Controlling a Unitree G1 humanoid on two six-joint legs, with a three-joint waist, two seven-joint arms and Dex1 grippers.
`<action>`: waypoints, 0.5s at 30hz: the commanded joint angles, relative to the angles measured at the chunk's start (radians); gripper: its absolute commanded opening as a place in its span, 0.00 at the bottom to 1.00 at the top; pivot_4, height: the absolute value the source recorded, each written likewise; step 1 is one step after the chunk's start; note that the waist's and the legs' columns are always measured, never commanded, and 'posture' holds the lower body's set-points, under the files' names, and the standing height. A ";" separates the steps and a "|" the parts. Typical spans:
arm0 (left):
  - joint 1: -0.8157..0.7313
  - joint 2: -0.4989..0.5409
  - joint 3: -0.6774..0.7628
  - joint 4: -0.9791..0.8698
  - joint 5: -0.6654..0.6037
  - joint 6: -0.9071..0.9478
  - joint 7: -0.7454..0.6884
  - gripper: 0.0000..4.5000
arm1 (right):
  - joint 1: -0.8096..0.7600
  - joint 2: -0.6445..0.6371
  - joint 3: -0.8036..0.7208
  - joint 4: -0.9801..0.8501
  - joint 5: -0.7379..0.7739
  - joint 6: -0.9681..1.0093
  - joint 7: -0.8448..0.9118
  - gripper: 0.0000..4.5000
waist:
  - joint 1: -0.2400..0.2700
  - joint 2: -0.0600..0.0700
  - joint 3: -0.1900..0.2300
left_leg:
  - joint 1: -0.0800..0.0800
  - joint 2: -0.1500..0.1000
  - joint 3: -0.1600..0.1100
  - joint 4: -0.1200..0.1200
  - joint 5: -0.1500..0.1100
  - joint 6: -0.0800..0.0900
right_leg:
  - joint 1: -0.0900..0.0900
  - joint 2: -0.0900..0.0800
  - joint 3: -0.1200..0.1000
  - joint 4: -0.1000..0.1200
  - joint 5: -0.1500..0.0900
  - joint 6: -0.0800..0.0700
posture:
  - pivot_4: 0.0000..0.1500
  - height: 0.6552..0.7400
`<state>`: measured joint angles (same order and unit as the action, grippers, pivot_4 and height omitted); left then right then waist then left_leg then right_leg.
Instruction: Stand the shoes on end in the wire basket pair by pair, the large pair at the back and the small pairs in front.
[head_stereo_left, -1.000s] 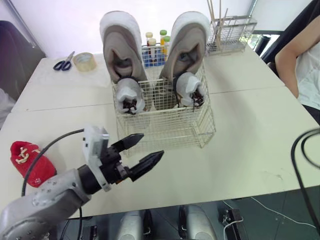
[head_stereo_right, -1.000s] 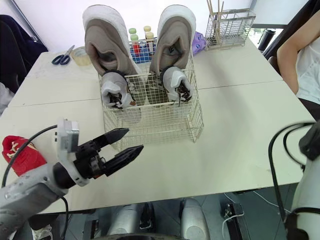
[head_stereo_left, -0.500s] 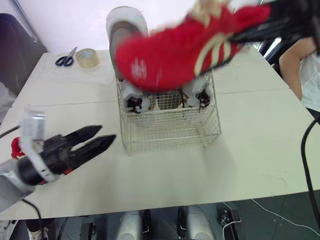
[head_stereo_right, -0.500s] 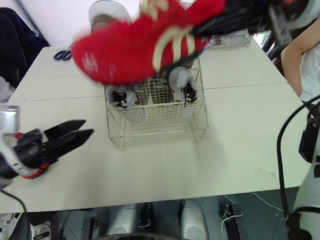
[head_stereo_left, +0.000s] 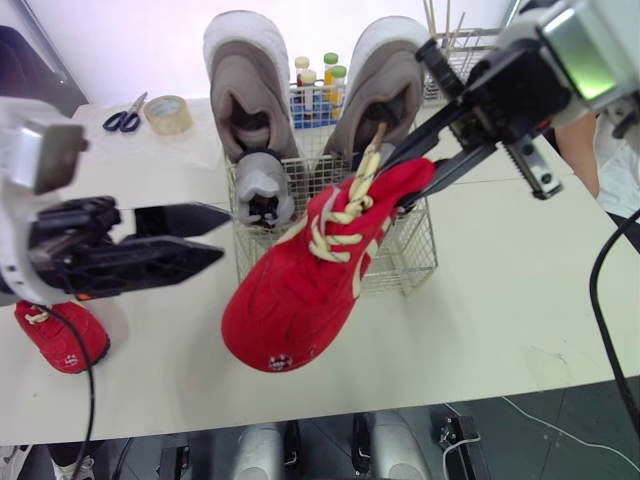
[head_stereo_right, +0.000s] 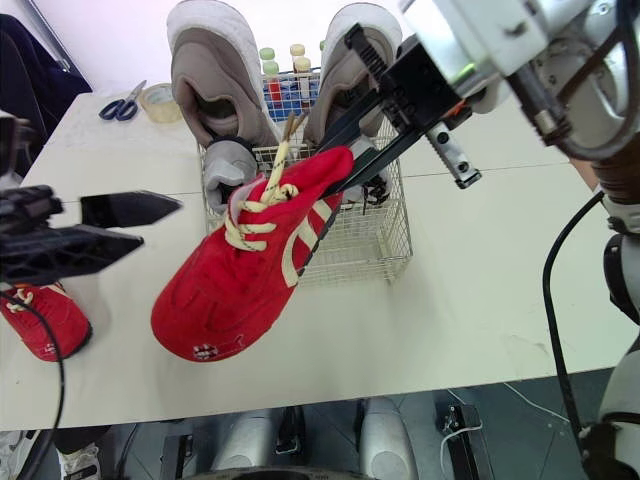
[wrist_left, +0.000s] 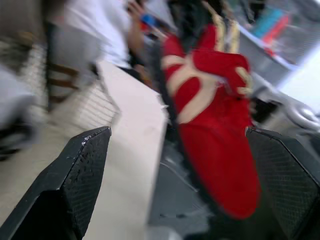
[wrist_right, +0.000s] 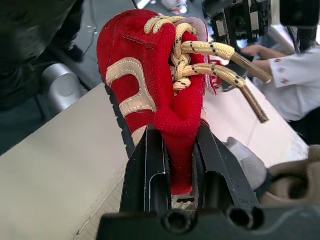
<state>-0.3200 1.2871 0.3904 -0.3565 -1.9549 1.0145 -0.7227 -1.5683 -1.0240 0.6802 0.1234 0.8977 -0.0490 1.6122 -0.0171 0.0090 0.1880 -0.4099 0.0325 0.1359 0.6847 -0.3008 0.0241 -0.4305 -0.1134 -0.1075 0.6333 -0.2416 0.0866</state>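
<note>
The wire basket (head_stereo_left: 405, 255) is set mid-worktop, toward the far edge of the white worktop (head_stereo_left: 500, 300). Bare surface is left between it and the near edge, and more toward the right edge. The right claw (head_stereo_left: 412, 185) is clamped narrowly on the heel collar of a red shoe (head_stereo_left: 310, 290). That shoe is held in the air before the basket's front wall, toe slanting down toward the near edge, cream laces loose. The left claw (head_stereo_left: 222, 235) is held above the left side of the worktop, fingers parted widely, nothing between them. A second red shoe (head_stereo_left: 60, 338) is seen lying at the near left edge. Two large grey shoes (head_stereo_left: 245, 95) are stood on end along the basket's back, with two small grey shoes (head_stereo_left: 262, 185) before them.
</note>
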 joint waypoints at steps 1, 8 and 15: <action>-0.100 -0.041 -0.125 0.000 -0.017 0.040 -0.009 1.00 | -0.060 -0.003 -0.003 -0.007 0.029 -0.030 0.002 0.01 | 0.001 -0.001 0.000 | 0.000 0.000 0.000 0.000 0.000 0.000 | 0.000 0.000 0.000 0.000 0.000 0.000 | 1.00 1.00; -0.242 -0.150 -0.293 0.027 -0.006 0.102 0.040 1.00 | -0.067 0.012 0.005 -0.018 0.036 -0.050 0.002 0.01 | 0.002 -0.003 0.000 | 0.000 0.000 -0.001 0.001 0.000 0.000 | 0.001 -0.001 0.000 0.000 0.000 0.000 | 1.00 1.00; -0.294 -0.226 -0.323 0.053 -0.017 0.124 0.050 0.72 | -0.053 0.001 0.000 -0.015 0.052 -0.072 0.002 0.01 | 0.003 -0.004 0.001 | 0.000 0.000 -0.001 0.002 0.000 0.000 | 0.001 -0.001 0.000 0.001 0.000 0.000 | 1.00 1.00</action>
<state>-0.5997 1.0589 0.0582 -0.3093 -1.9618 1.1311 -0.6760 -1.6054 -1.0083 0.7084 0.1130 0.9174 -0.1068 1.6122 -0.0144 0.0047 0.1888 -0.4100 0.0324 0.1348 0.6872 -0.3006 0.0246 -0.4295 -0.1144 -0.1076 0.6344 -0.2415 0.0868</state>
